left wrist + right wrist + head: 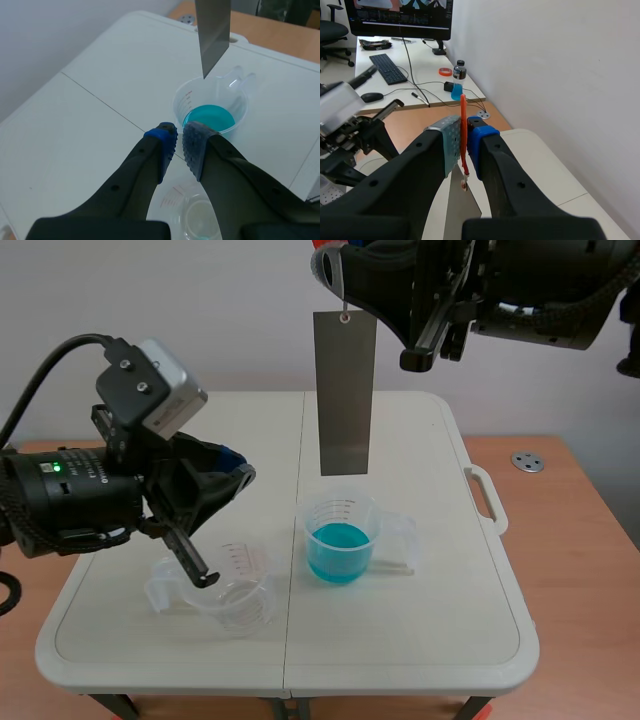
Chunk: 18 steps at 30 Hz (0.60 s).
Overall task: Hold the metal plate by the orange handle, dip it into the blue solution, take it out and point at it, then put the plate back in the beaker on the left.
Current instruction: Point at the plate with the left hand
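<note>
The right fingers (464,139) are pinched on the orange handle (463,117), a thin loop caught between the grey pad and the blue one. From that loop the metal plate (345,390) hangs straight down, upright, high over the table (420,640). Its lower edge is above the beaker of blue solution (340,537) and clear of the rim, so it is not in the liquid. The left fingers (180,144) are drawn almost together, with only a narrow slit between the dotted pads, and they hold nothing. They are low over the table, with the blue beaker just ahead of them and the plate's lower corner above it. Under them stands the empty clear beaker (235,585), beside the blue one and on its left in the scene view.
</note>
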{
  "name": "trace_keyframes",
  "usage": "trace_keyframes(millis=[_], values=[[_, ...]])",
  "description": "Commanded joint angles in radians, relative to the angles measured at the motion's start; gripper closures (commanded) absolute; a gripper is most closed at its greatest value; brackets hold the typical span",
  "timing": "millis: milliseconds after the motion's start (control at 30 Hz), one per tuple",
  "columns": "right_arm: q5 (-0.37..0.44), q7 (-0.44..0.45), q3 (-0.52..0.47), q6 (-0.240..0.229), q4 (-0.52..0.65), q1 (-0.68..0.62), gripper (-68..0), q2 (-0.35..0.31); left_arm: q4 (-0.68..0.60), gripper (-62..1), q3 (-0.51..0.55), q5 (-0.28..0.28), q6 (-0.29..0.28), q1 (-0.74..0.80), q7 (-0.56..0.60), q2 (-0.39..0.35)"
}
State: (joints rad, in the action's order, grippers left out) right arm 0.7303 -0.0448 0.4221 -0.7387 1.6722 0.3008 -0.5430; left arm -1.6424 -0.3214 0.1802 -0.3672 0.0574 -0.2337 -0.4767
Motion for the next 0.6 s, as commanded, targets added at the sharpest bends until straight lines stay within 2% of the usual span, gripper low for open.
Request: trace_keyframes(millis=[0,267,567], values=[[0.016,0.019,0.0,-0.007,0.002,0.018,-1.3,-0.005,0.022,-9.2,-0.002,0.0,0.005,-0.026,-0.003,0.023],[0.016,0.018,0.0,-0.007,0.002,0.018,-1.3,-0.005,0.142,-9.2,-0.056,-0.075,0.006,-0.129,-0.003,0.102],[0.026,0.018,0.0,-0.007,0.002,0.018,-1.3,-0.005,0.188,-9.2,-0.066,-0.122,0.016,-0.161,-0.002,0.128]])
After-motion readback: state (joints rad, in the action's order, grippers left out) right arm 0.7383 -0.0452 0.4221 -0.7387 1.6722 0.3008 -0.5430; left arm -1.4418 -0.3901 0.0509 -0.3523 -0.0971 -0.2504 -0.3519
